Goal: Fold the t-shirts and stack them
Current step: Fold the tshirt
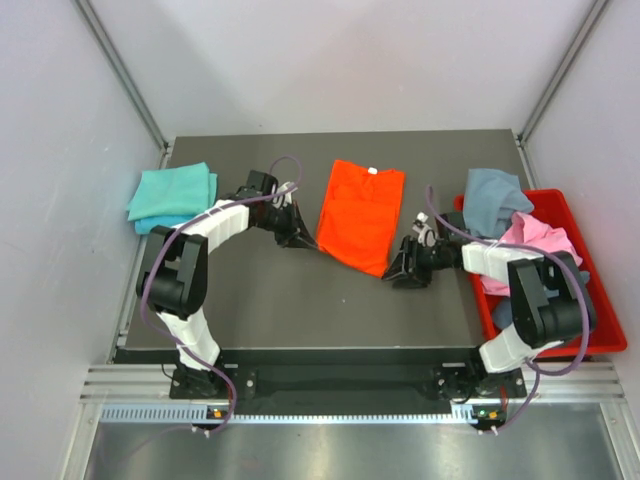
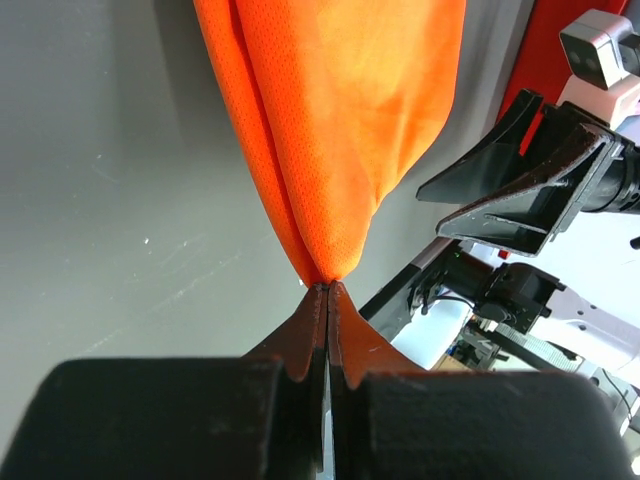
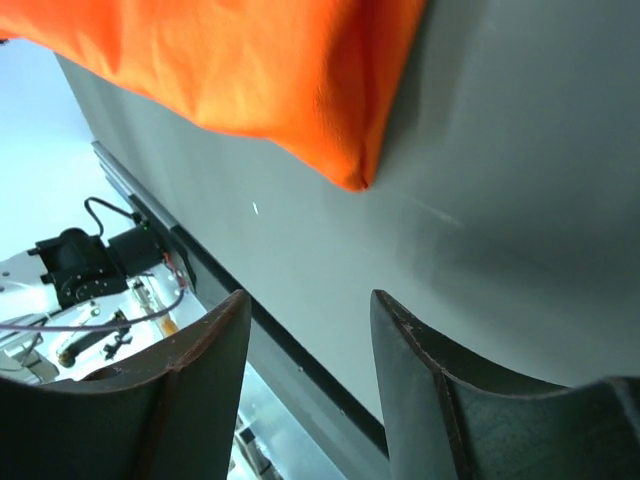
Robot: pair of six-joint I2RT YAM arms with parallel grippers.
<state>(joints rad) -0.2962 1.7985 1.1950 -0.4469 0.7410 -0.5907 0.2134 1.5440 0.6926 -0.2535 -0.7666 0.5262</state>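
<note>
The bright orange t-shirt (image 1: 361, 213) lies part folded in the middle of the table, its white neck label at the far edge. My left gripper (image 1: 312, 243) is shut on its near left corner; the left wrist view shows the orange cloth (image 2: 340, 130) pinched at the fingertips (image 2: 328, 290). My right gripper (image 1: 392, 277) is open and empty just off the shirt's near right corner (image 3: 350, 175). A folded teal t-shirt (image 1: 172, 194) lies at the far left. A grey-blue shirt (image 1: 493, 199) and a pink shirt (image 1: 540, 243) lie crumpled in the red bin (image 1: 573, 216).
The red plastic bin stands at the table's right edge, beside my right arm. The table's near edge (image 3: 300, 370) runs well clear of my right gripper. White walls and metal posts enclose the table.
</note>
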